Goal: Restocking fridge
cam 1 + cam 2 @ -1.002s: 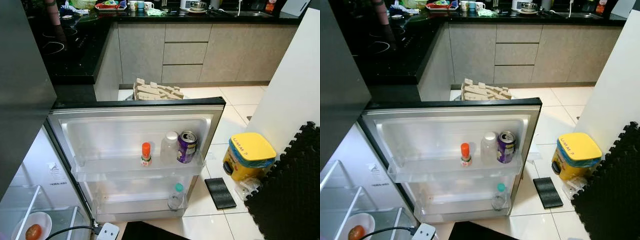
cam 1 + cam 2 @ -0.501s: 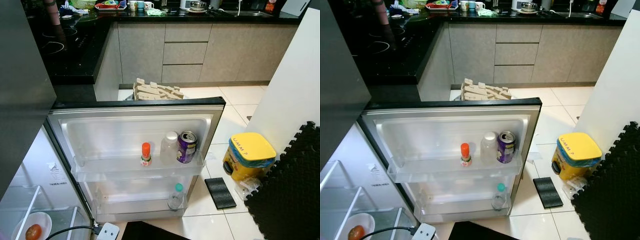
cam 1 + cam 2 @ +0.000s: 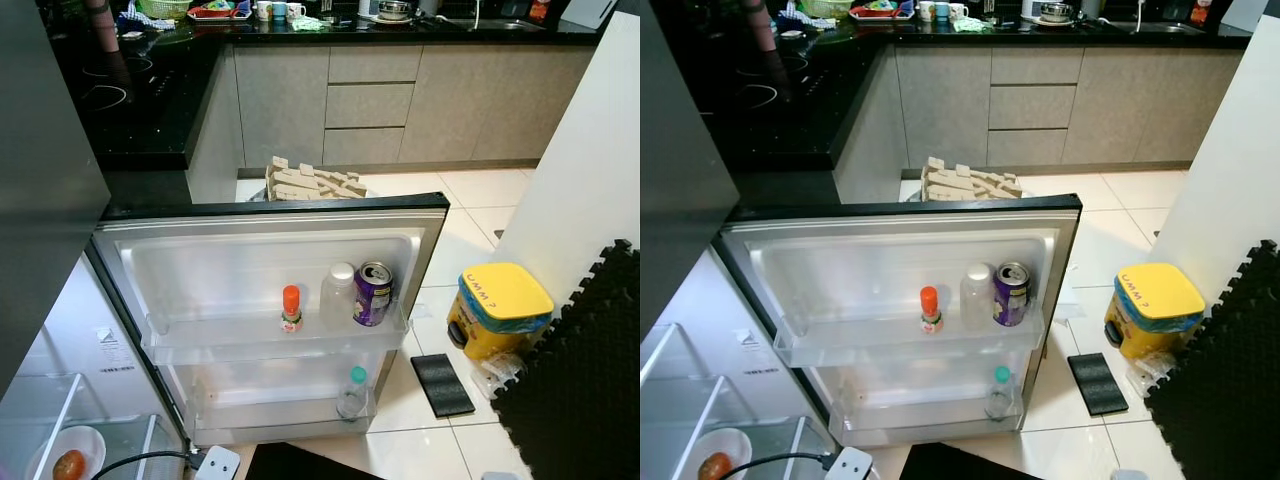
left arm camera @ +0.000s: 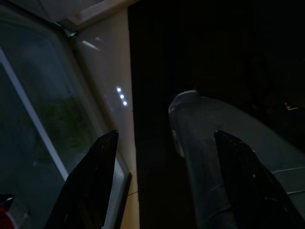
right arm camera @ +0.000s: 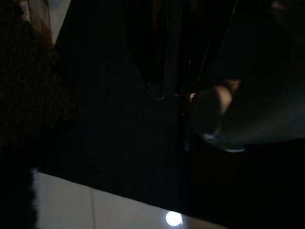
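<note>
While the fridge door (image 3: 270,255) stands swung wide open in the left eye view, its inner side faces the camera with two clear shelves. On the upper door shelf (image 3: 275,340) a small bottle with an orange cap (image 3: 291,309) stands upright towards the middle, and to its right a clear white-capped bottle (image 3: 339,297) and a purple drinks can (image 3: 372,294) stand just beside each other. On the lower door shelf (image 3: 280,418) a clear bottle with a green cap (image 3: 352,394) stands at the right end. At the near left, inside the fridge, a white plate (image 3: 62,457) holds a tomato (image 3: 68,465). A white part of my left arm shows at the door's near edge. Right of the door sit a yellow-lidded bin (image 3: 497,311) and a dark mat (image 3: 442,384), with black foam tiles (image 3: 580,390) at the near right. Beyond the door a stack of pale blocks (image 3: 312,182) rests on the floor before grey cabinets (image 3: 400,100).

From the right eye view the same layout appears, the black countertop (image 3: 790,110) running along the far left.

Seen from the left wrist, the left gripper (image 4: 162,186) hangs with its two black fingers (image 4: 93,181) well apart and nothing between them, beside a pale panel.

Very dark, the right wrist view does not let me tell how the right gripper's pincer stands; a pale floor strip (image 5: 95,207) can be made out.
</note>
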